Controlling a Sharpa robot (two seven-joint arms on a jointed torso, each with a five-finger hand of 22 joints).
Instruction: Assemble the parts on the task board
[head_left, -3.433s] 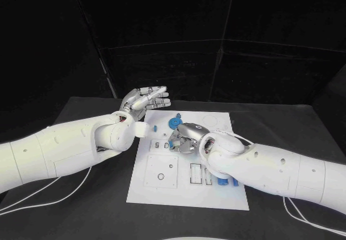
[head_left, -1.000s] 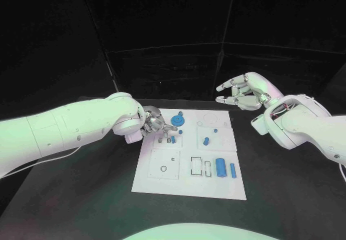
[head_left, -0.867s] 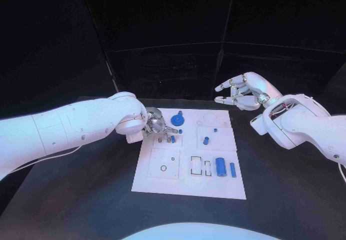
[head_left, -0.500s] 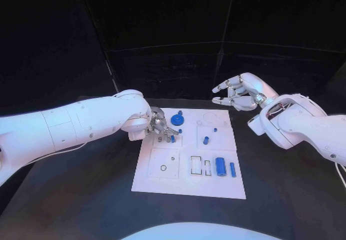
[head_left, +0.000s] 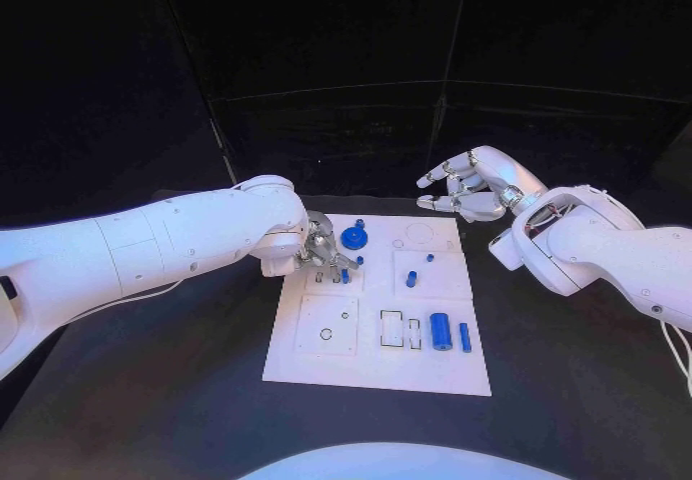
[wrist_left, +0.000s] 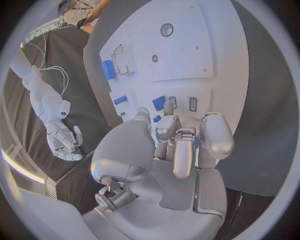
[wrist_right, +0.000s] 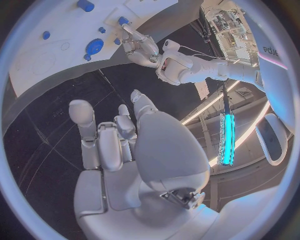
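Robot lab: black-draped walls, black table, white task board.

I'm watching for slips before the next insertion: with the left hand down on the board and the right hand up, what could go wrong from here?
The left hand works low among small parts near the gear; its fingers could knock them. The loose cylinder may roll if the board shifts. The right hand hovers open, giving no bracing.

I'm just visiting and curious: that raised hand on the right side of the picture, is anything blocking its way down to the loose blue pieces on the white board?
Nothing visible does. The right hand hangs open above the far right corner of the task board. The blue cylinders lie uncovered near the board's right edge. The left hand works on the board's other side, beside the blue gear.
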